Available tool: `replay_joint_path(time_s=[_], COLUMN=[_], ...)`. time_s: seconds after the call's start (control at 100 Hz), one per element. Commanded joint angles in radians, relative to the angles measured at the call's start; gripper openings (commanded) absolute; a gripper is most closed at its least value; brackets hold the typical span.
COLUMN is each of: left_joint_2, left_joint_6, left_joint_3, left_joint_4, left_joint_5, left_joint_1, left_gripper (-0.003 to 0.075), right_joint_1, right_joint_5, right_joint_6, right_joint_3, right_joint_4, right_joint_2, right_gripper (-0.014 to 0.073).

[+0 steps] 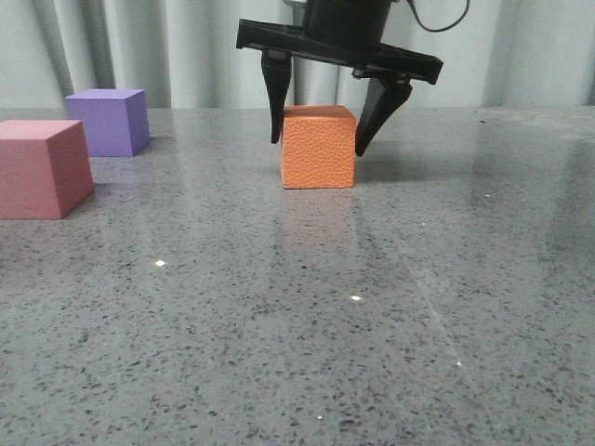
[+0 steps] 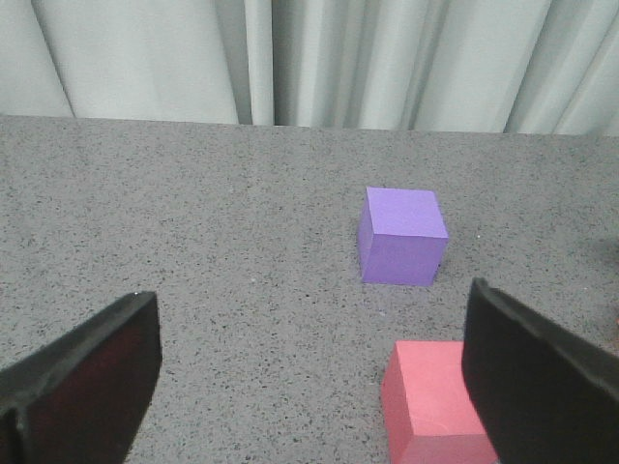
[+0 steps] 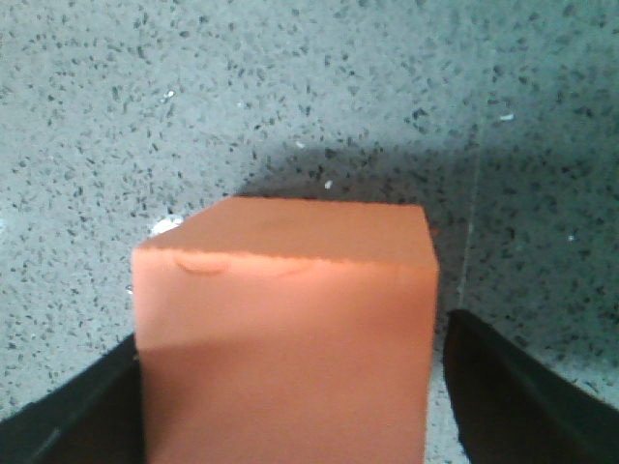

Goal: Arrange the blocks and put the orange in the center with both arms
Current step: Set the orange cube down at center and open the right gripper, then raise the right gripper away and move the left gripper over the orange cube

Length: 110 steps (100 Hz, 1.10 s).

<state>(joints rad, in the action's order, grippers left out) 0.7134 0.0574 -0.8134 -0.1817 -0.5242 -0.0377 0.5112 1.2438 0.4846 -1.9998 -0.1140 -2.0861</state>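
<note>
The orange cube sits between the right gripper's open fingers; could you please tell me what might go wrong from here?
1. The right gripper straddles the orange cube unevenly: its one finger looks closer than the other, so closing may nudge or twist the cube.
2. The cube looks soft, so a hard squeeze could dent it.
3. The pink cube and purple cube sit close together, leaving little room for the orange one between them.

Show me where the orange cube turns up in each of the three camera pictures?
Front view: orange cube stands mid-table, between the right gripper fingers.
Left wrist view: not in it; only the purple cube and pink cube show.
Right wrist view: orange cube fills the lower centre.
Shared landmark: the speckled grey table.
</note>
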Motion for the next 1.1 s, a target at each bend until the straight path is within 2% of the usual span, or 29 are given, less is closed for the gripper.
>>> replay_joint_path(time_s=[0.0,0.5,0.78,0.95,1.09], left_joint_2=[0.003,0.003,0.003,0.003,0.003], left_joint_6=[-0.001,-0.001,-0.001,-0.001,-0.001], left_joint_3=[-0.035,-0.035,-0.035,-0.035,-0.035], left_joint_4=[-0.016,-0.016,-0.016,-0.016,-0.016], left_joint_5=[0.086,0.086,0.086,0.086,0.086], left_joint_1=[-0.002,-0.002,-0.002,-0.002,-0.002], left_gripper=[0.0596,0.0596,0.0596,0.0596,0.0596], right_joint_1=[-0.002,-0.002,-0.002,-0.001,-0.001], right_joint_5=[0.072,0.076,0.042,-0.022,-0.134], right_joint_6=[-0.003,-0.090,-0.186,-0.214,-0.254], right_joint_3=[-0.035,-0.031,-0.025,0.079,0.244], right_joint_4=[-0.007,-0.006,0.041,0.046,0.046], right_joint_2=[0.099,0.293,0.374,0.455,0.559], right_gripper=[0.0577,0.0577,0.0568,0.0568,0.0568])
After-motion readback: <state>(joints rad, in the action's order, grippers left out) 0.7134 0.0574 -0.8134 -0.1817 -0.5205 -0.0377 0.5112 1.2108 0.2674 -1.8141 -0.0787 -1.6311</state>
